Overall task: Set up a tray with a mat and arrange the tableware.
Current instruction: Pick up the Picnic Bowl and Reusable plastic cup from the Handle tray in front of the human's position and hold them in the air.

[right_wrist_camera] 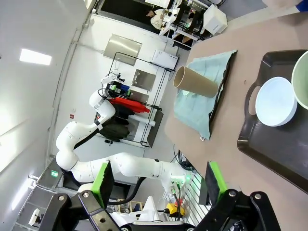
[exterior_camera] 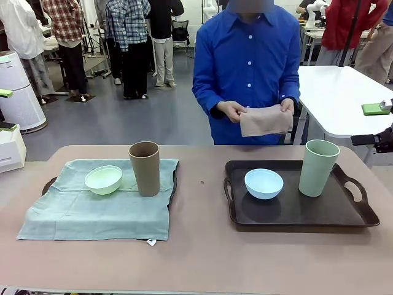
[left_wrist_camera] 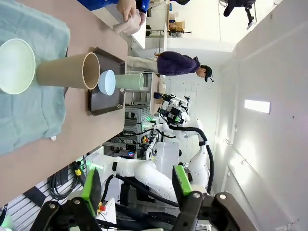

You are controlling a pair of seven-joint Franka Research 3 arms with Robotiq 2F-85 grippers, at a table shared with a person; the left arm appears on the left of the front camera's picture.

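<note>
Beige cloth mat (exterior_camera: 265, 120) needs the dark rectangular tray (right_wrist_camera: 281, 151) bared first: light blue round bowl (right_wrist_camera: 275, 101) lies beyond the right gripper's (right_wrist_camera: 158, 180) parted, empty fingers; left gripper's (left_wrist_camera: 135, 185) likewise parted.

Left: a teal mat (exterior_camera: 92, 215), mint bowl (exterior_camera: 103, 179), brown cup (exterior_camera: 144, 168). Right — dark-brown tray (exterior_camera: 295, 215), light-blue bowl (exterior_camera: 264, 183), pale-green cup (exterior_camera: 318, 167).

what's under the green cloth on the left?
A dark tray: one handle pokes out at the left edge of the cloth, its rim at the right. The rest is covered. A mint bowl and brown cup stand on top.
</note>
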